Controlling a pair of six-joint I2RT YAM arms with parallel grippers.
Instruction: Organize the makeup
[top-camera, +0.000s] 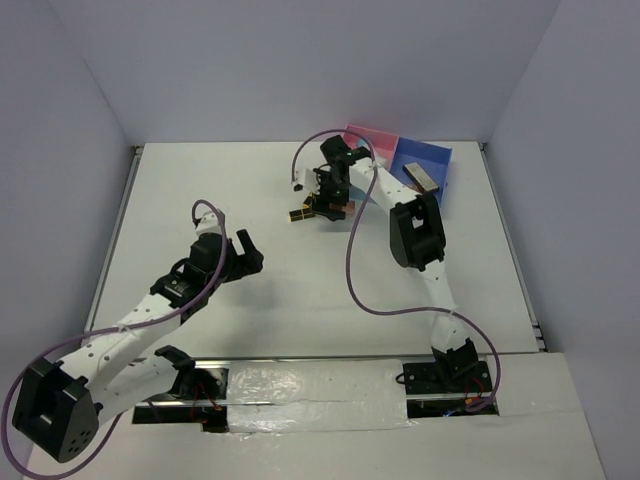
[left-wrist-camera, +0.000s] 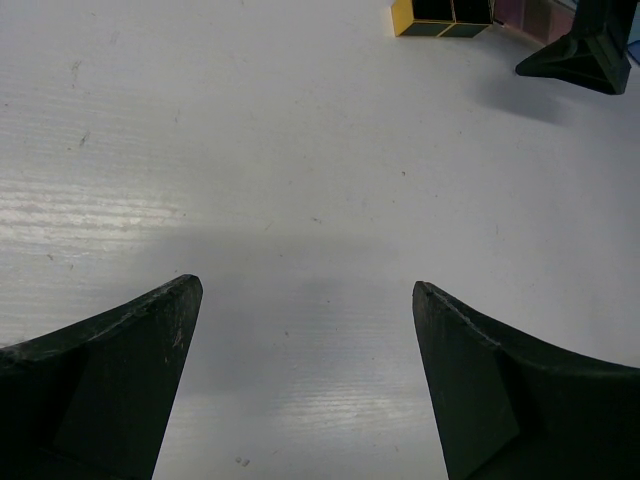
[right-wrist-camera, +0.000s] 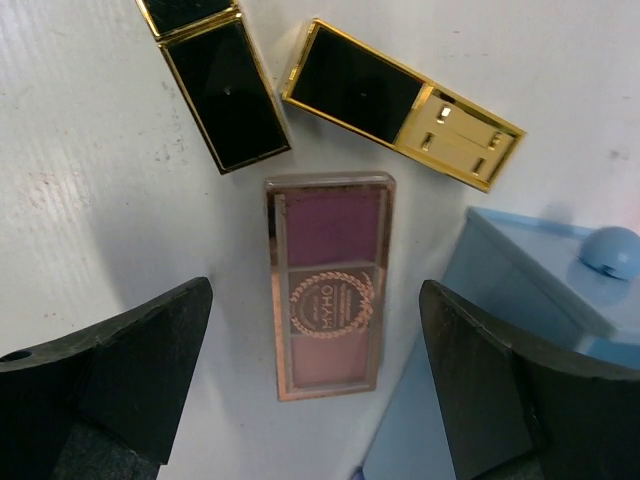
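Released and wide: right claw (right-wrist-camera: 312, 288) over flat pink-and-brown rectangular palette (right-wrist-camera: 330, 285) lying on white desk (right-wrist-camera: 90, 190), just beside two black-and-gold lipsticks (right-wrist-camera: 225, 95), near light blue box (right-wrist-camera: 520, 270). Likewise released, grasping nothing: left claw (left-wrist-camera: 308, 285).

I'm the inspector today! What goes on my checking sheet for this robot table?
Surface: white table, bare under the left arm.
Job's things: two black-and-gold lipsticks and a pink palette loose by the pink-and-blue box; a second palette in its blue half.
Clutter: nothing seen.
Grippers: left fingers open over bare table; right fingers open, straddling the pink palette.
Cables: purple cables looping along both arms.
Surroundings: plain pale walls.
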